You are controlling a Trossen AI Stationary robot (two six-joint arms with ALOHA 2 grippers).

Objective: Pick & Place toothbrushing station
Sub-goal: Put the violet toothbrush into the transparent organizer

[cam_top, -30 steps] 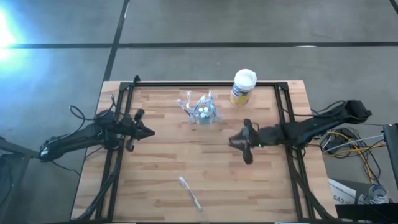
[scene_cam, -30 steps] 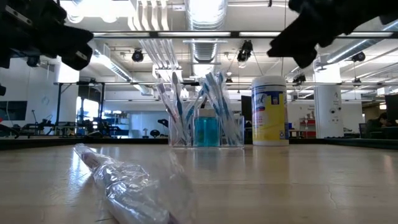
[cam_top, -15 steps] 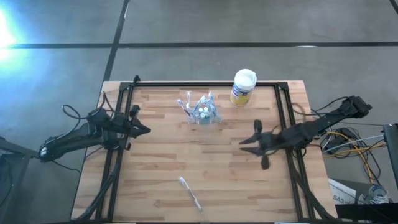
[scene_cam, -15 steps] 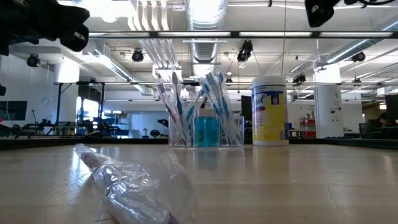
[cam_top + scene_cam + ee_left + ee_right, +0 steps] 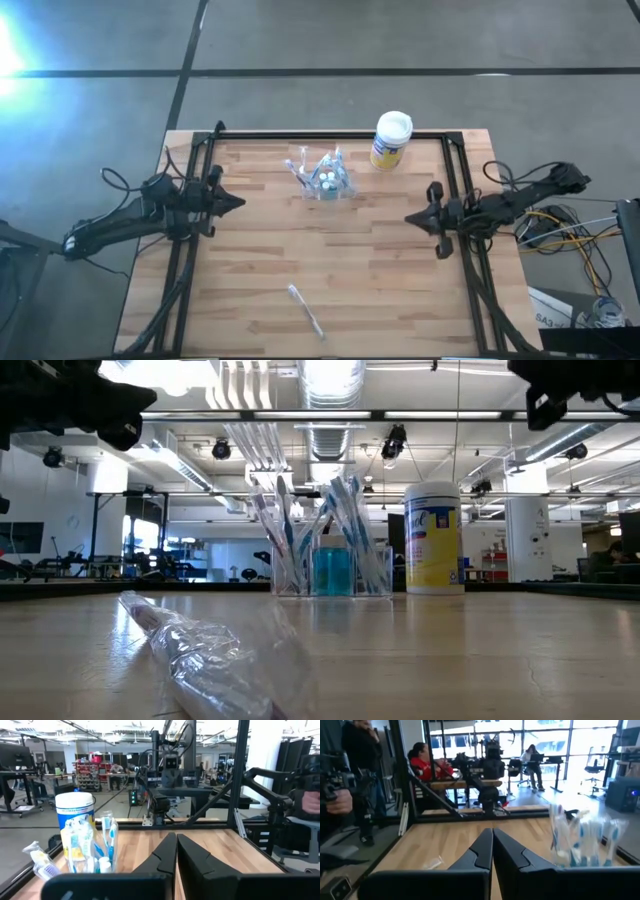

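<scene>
The toothbrushing station is a see-through cup with blue-white and pink brushes and small white-capped tubes. It stands upright on its base at the table's far middle and also shows in the low view and both wrist views. One wrapped toothbrush lies flat near the front edge. My left gripper hovers shut over the table's left side. My right gripper hovers shut over the right side. Both point level toward the middle, well clear of the cup.
A yellow canister with a white lid stands to the right of the cup, at the far edge. A black frame runs along the table's far edge and down both sides. People and desks show in the room beyond.
My right gripper has drawn back from the table's middle toward the right edge, turning as it went. Its fingers, spread half a second ago, have shut on nothing. My left gripper has risen a little. The cup and the wrapped toothbrush have kept still.
</scene>
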